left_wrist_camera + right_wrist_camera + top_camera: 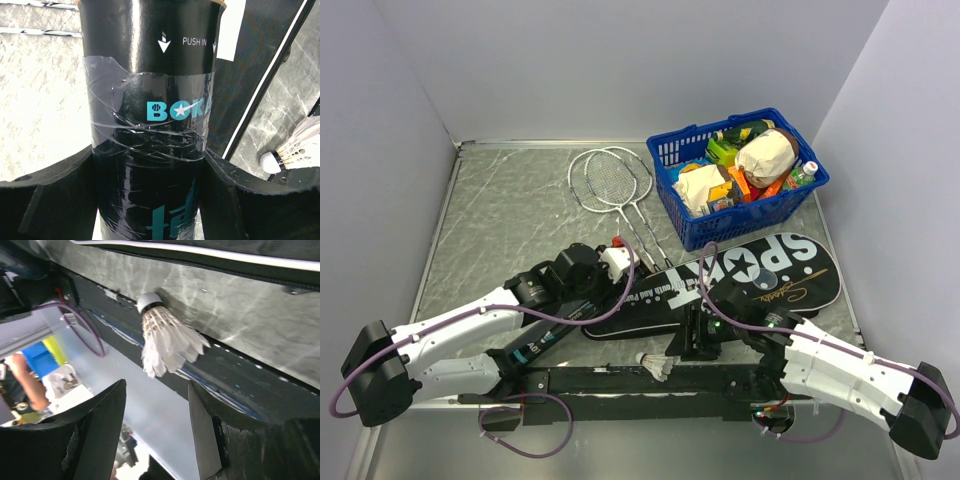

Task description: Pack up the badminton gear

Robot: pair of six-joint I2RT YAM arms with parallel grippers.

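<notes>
The black SPORT bag lay right of the worktop's middle. My left gripper, jaws clamped on the shuttlecock tube, sat beside it. My right gripper, jaws open, hung over the shuttlecock at the near edge. I judged it best pinched by the cork, not the feathers.

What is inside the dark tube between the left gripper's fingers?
Its inside is hidden: the tube has opaque, taped walls, and its far end is cropped. One shuttlecock lies outside it.

Blue plastic basket at far right of grey marbled table, packed with groceries; paper-wrapped bundle on top.
</notes>
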